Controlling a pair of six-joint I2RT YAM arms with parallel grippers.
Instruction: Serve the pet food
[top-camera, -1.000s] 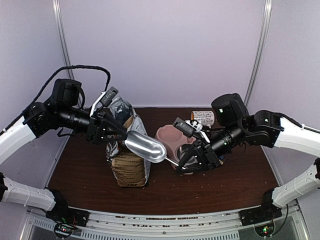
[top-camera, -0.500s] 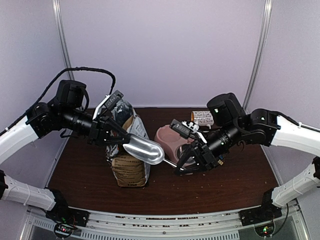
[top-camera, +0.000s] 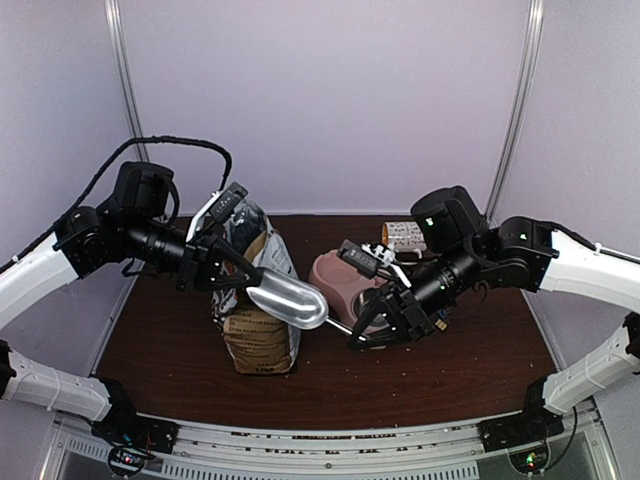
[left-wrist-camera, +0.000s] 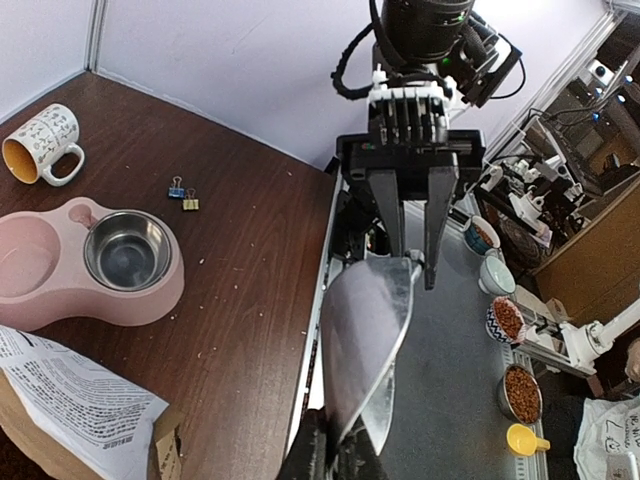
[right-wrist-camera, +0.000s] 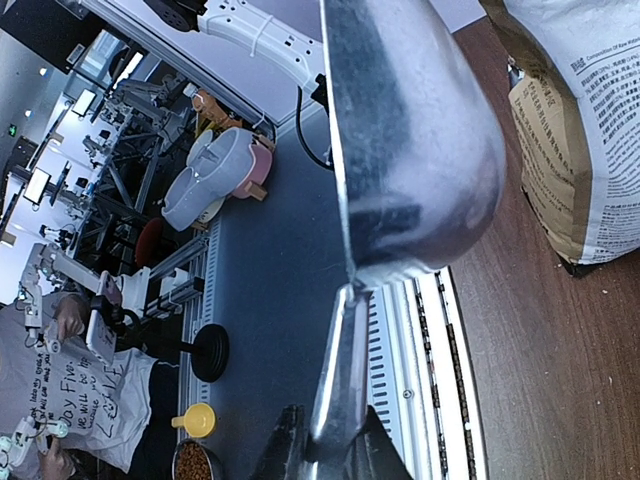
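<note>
Pellets of pet food (left-wrist-camera: 520, 394) are small, dry and reddish-brown. They lie as a heap in a small steel bowl (left-wrist-camera: 502, 404), which stands on the grey bench (left-wrist-camera: 440, 380) past the near edge of the table (left-wrist-camera: 260, 250), well apart from the arms. Whether more of it is in the bag, I cannot tell.

Above the table both arms hold one metal scoop (top-camera: 290, 295) in the air. The left gripper (top-camera: 240, 280) is closed tight on the scoop's mouth end. The right gripper (top-camera: 362, 332) is narrow and pinches the thin handle (right-wrist-camera: 335, 370) from the other side. The scoop hangs tilted, with the mouth end higher, in front of the bag and beside the pink double bowl (top-camera: 335, 275).

The bag (top-camera: 258, 335) is of kraft paper with a white printed panel and stands upright under the left gripper. In the left wrist view the pink double bowl has a steel insert (left-wrist-camera: 128, 252) in its right compartment. This insert shows only its shiny bottom.

A patterned mug (left-wrist-camera: 40, 145) lies on its side near the far wall, and two binder clips (left-wrist-camera: 183, 190) lie to the right of the bowl. Tiny pale crumbs are scattered on the dark wood.
</note>
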